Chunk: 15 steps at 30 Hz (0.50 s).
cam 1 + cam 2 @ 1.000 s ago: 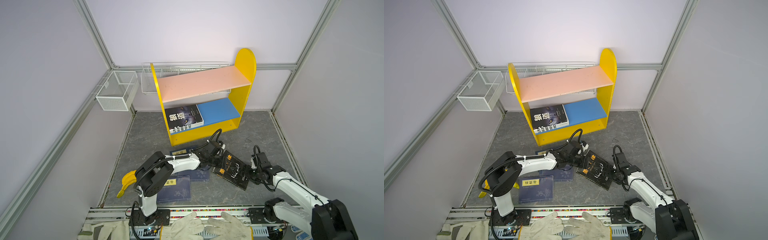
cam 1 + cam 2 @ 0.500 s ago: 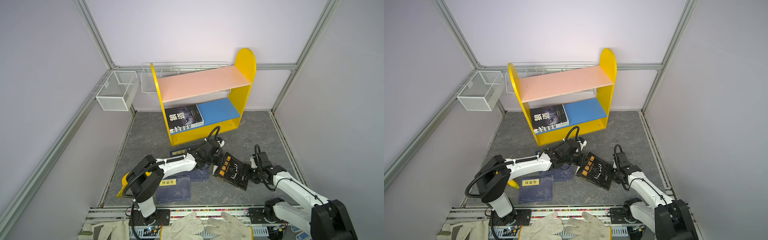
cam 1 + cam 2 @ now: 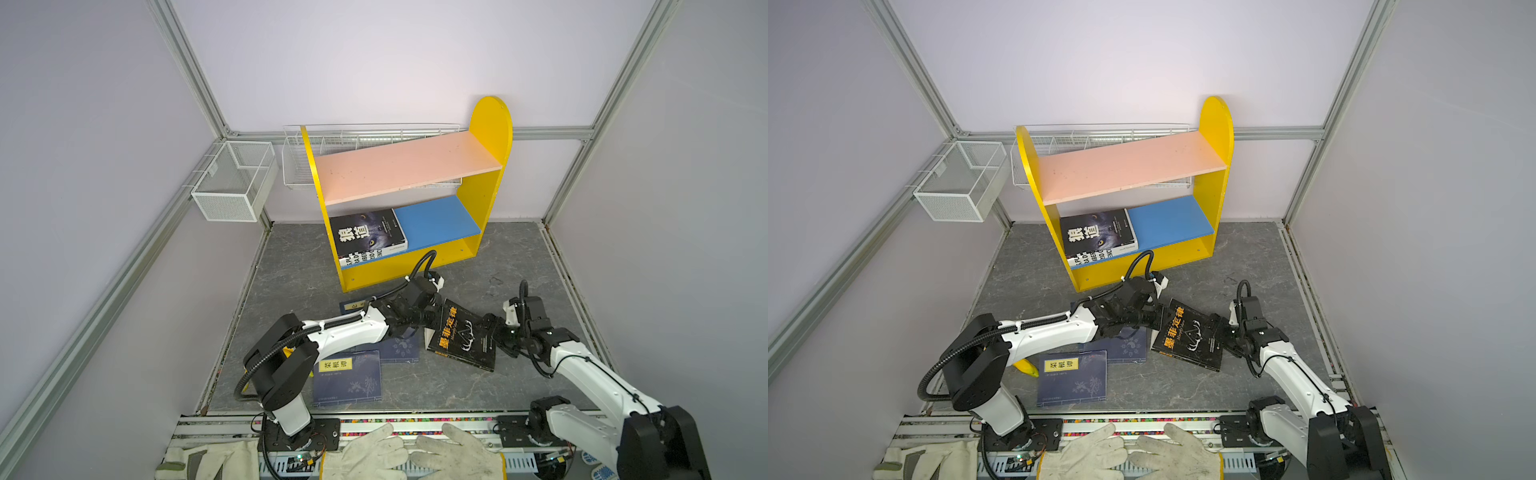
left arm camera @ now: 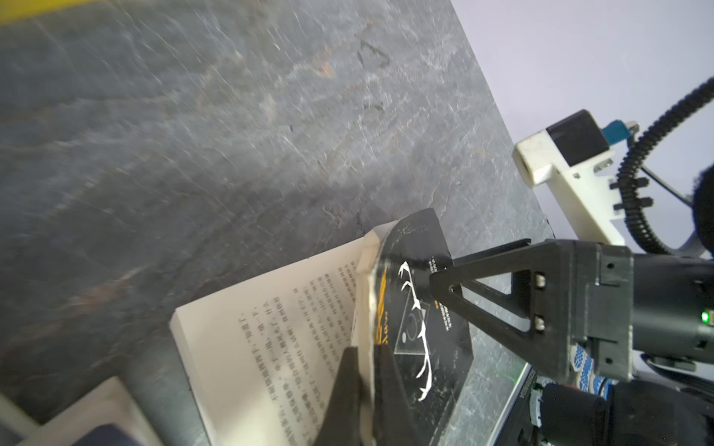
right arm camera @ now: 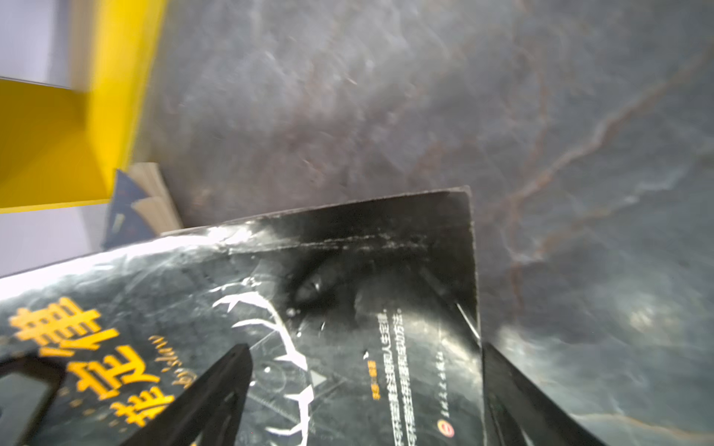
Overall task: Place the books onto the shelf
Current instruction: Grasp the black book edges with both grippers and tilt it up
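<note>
A black book (image 3: 463,338) (image 3: 1187,336) with an orange title is raised at its left edge off the grey floor in front of the shelf (image 3: 490,124), a yellow-sided unit with a pink upper board and a blue lower board (image 3: 436,220). My left gripper (image 4: 365,349) is shut on the black book's cover (image 4: 421,340) at its left edge, and a printed page (image 4: 278,332) is bared beneath. My right gripper (image 5: 363,349) stands open over the book's right end (image 5: 347,278), one finger above the cover and one past the edge. Another black book (image 3: 365,232) lies on the blue board.
Three navy books (image 3: 347,376) (image 3: 399,347) (image 3: 353,305) lie on the floor under my left arm. A banana (image 3: 1025,368) lies near the left arm's base. White wire baskets (image 3: 232,178) hang on the walls, and work gloves (image 3: 411,453) lie at the front rail.
My left gripper has reached to the black book's left edge and shut on its cover. My right gripper has opened wider at the book's right end.
</note>
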Available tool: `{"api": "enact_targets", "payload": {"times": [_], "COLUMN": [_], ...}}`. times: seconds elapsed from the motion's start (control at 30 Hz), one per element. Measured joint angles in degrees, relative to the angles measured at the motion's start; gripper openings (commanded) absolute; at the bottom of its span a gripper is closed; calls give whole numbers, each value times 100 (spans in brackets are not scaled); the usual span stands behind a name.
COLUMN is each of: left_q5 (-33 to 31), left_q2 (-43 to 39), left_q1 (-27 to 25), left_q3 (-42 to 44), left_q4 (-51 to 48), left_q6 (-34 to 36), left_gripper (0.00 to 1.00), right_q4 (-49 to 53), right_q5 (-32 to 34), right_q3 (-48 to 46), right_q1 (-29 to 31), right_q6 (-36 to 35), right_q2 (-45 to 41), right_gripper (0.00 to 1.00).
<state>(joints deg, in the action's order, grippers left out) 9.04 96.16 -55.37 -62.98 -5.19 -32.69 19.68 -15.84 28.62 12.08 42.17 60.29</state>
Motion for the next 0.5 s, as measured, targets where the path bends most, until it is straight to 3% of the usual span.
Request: {"api": "enact_targets", "payload": {"times": [0.23,0.4,0.5], "left_q5": [-20,-275,-415], "left_q2": [-310,-505,-553], "left_q1": [573,732,785], "left_q3": [-411,-643,-667], "left_q4": [-341,-595,-643], "left_q6": [20,129,146], "left_gripper": [0,0,0], "right_q4": [-828,-2046,-2262], "right_q5": [-643,-1248,-1370], "right_q3": [291,-229,-450], "right_q1": [-188,-166,-63], "right_q6": [555,1528,1871], "right_q2": [-90,-140,-186], "right_gripper": [89,89,89]}}
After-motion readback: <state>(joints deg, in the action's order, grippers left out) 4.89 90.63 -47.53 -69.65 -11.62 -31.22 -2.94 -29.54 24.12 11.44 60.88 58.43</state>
